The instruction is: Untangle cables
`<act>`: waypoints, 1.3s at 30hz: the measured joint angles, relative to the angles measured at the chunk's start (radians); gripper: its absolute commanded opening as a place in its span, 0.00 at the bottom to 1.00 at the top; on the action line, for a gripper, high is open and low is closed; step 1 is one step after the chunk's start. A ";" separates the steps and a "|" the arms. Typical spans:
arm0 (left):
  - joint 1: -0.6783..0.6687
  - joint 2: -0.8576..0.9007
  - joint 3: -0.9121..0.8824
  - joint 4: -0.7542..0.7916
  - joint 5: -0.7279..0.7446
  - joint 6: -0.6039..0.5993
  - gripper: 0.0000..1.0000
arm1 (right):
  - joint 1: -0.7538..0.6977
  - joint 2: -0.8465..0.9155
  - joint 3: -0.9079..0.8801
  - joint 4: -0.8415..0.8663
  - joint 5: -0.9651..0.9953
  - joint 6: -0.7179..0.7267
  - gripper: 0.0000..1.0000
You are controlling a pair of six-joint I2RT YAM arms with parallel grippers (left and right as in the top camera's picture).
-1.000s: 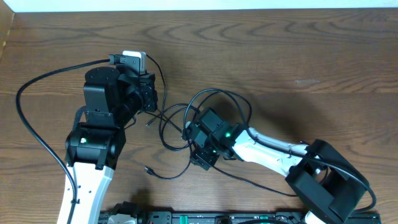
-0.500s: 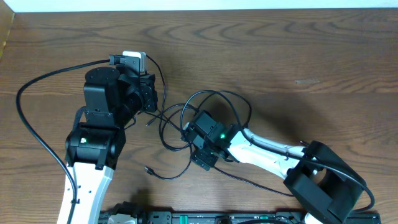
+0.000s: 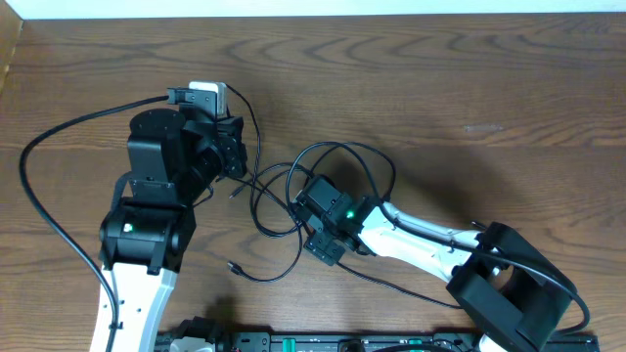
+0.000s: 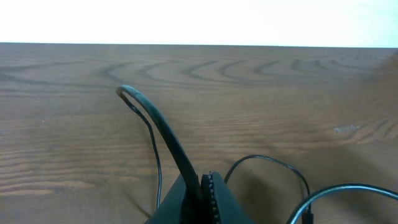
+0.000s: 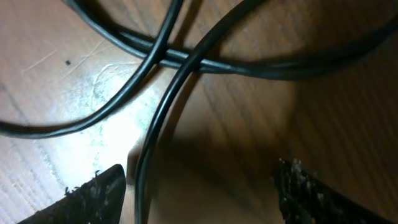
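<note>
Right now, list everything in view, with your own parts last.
table: one, brown wood, under everything
cables: count unclear as the strands cross, thin and black, looped at table centre between the arms
plug ends: two seen, black, loose at the left of the tangle
wire: one, thick black, curving out left from the left arm
left arm: one, black and white, left of the tangle
right arm: one, black and white, reaching in from the lower right
left end effector: one, black, shut on one of the cables
right end effector: one, black, open, low over the tangle with a strand between its fingers
</note>
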 measured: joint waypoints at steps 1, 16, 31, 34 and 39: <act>0.000 -0.003 0.000 0.000 0.000 0.000 0.08 | 0.000 0.001 0.000 0.007 0.001 0.000 0.75; 0.000 -0.021 0.000 -0.001 0.000 0.000 0.09 | 0.032 0.022 0.003 0.068 0.013 0.000 0.75; 0.000 -0.022 0.000 -0.014 0.000 0.000 0.08 | 0.077 0.037 0.011 0.090 -0.037 0.105 0.01; 0.000 -0.022 0.000 -0.026 0.000 0.000 0.08 | 0.077 0.037 0.012 0.089 -0.037 0.144 0.01; 0.000 -0.022 0.000 -0.026 0.000 0.000 0.09 | 0.077 0.042 0.048 -0.002 -0.048 0.181 0.01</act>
